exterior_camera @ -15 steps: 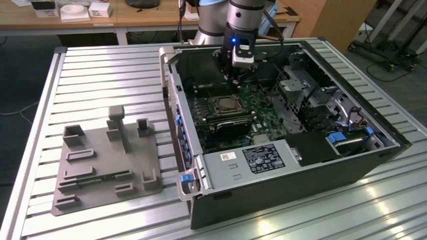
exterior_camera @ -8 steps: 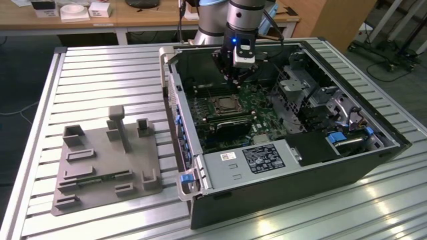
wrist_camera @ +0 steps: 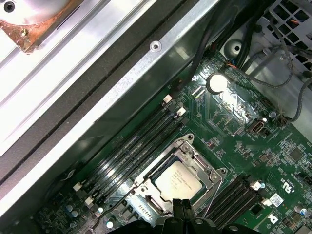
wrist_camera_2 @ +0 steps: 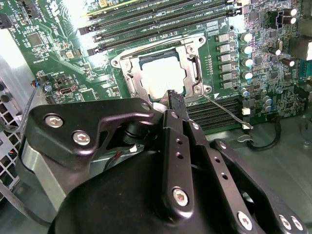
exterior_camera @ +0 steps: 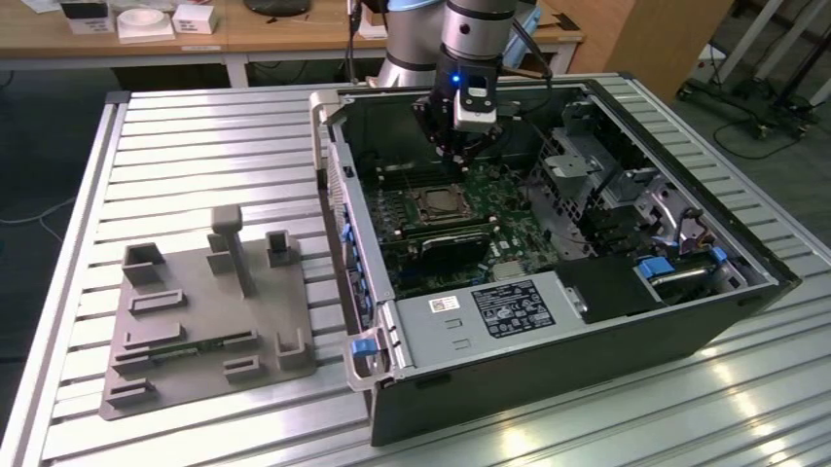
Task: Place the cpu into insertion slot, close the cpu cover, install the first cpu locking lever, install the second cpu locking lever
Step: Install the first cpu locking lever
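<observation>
End effector (wrist_camera: pixel 183 204), fingers pressed together and empty, hovers beside cpu cover (wrist_camera: pixel 194 157) closed over cpu (wrist_camera: pixel 179 179); memory slots (wrist_camera: pixel 136 146) flank, lever wire (wrist_camera_2: pixel 226 111) unlatched.

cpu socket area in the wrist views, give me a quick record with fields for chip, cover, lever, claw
chip: chip lies flat on the green board, silver top up
cover: cover is down, framing the chip
lever: thin wire lever runs out from the cover's corner; cannot tell if it is latched
claw: claw is shut and empty, tips close over the cover's edge beside the chip
</observation>
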Action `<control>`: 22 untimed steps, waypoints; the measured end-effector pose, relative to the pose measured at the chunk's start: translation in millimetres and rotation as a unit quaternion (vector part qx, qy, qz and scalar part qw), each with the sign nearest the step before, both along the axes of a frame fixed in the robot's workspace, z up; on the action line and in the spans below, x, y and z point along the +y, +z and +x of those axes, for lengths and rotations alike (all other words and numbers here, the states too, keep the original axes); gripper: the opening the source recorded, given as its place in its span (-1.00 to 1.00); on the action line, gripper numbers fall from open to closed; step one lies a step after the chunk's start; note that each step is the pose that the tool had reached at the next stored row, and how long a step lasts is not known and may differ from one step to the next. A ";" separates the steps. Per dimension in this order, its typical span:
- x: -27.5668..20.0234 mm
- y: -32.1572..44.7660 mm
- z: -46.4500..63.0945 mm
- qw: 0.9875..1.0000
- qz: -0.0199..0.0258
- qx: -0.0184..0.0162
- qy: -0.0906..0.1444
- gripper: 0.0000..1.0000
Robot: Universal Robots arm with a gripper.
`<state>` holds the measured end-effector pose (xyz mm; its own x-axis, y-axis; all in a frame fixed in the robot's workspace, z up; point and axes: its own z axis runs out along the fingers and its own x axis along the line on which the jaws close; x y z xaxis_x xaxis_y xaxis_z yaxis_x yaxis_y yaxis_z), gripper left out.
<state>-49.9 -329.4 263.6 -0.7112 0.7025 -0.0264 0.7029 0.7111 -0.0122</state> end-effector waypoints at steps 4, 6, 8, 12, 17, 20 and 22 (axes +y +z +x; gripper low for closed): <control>0.0 0.0 0.0 1.000 0.000 0.000 0.000 -0.80; 0.0 0.0 0.0 1.000 0.000 0.000 0.000 -0.80; 0.0 0.0 0.0 1.000 0.000 0.000 0.001 -0.80; 0.0 0.0 0.0 1.000 0.000 0.000 0.012 -0.80; 0.0 0.0 0.0 0.999 0.000 0.000 0.039 -0.80; 0.0 0.0 0.0 0.998 0.000 0.000 0.056 -0.80; 0.0 0.0 0.0 0.998 0.000 0.000 0.066 -0.80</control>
<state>-49.9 -329.4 263.6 -0.7973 0.6030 -0.0263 0.6035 0.7973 -0.0122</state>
